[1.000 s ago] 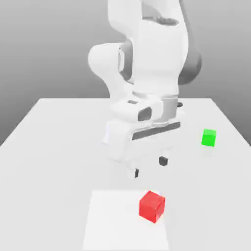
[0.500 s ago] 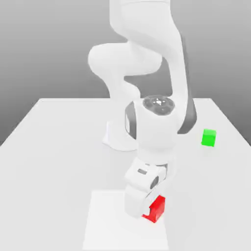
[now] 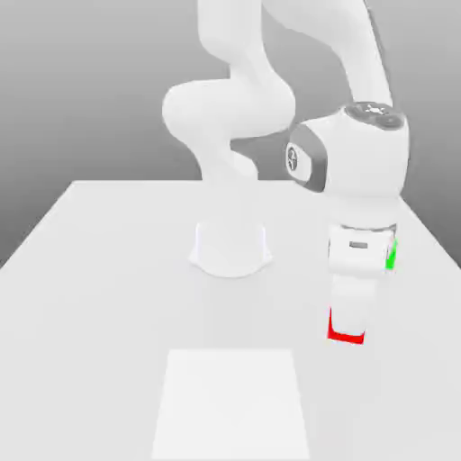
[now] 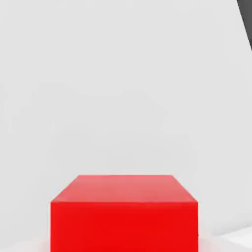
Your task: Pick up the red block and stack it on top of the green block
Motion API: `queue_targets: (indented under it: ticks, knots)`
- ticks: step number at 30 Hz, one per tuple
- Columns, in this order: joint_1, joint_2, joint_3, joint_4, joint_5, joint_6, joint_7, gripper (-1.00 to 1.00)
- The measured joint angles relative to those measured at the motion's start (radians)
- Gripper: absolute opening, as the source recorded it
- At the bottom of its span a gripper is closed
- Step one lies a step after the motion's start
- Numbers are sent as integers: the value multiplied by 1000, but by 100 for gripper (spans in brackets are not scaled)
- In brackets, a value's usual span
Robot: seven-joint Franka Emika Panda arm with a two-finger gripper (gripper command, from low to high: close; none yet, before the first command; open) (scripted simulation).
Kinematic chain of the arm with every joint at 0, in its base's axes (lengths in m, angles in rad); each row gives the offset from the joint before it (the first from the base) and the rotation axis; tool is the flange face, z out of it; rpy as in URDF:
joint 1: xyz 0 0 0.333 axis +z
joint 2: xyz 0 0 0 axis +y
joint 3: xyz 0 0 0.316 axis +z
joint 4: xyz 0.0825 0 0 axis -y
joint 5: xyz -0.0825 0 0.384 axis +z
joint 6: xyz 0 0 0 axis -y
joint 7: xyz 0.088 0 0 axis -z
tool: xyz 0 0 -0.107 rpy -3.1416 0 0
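Note:
The red block [image 3: 345, 335] hangs above the table at the exterior view's right, with just its lower edge showing under the white hand. My gripper [image 3: 347, 328] is shut on it. In the hand view the red block [image 4: 124, 211] sits close up between the jaws, over plain white table. The green block [image 3: 391, 256] is a thin green sliver behind the hand's far right side, mostly hidden by it. The red block is lower in the picture than the green block and to its left.
The arm's round white base [image 3: 230, 248] stands at the table's middle back. A paler square patch [image 3: 232, 402] marks the table's front middle. The white table [image 3: 99, 270] ends close to the right of the green block.
The gripper came down over the red block on the pale patch and shut on it. It has since lifted the block and carried it to the exterior view's right, toward the green block.

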Motion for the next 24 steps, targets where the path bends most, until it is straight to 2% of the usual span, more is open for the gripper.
queue_targets:
  ticks: [16,19,24]
  knots:
    - [637,-183,316,-125,205,-55,-457,-100]
    - [642,-150,355,-136,158,-26,-447,-100]
    - [561,-57,398,-138,7,35,-348,-100]
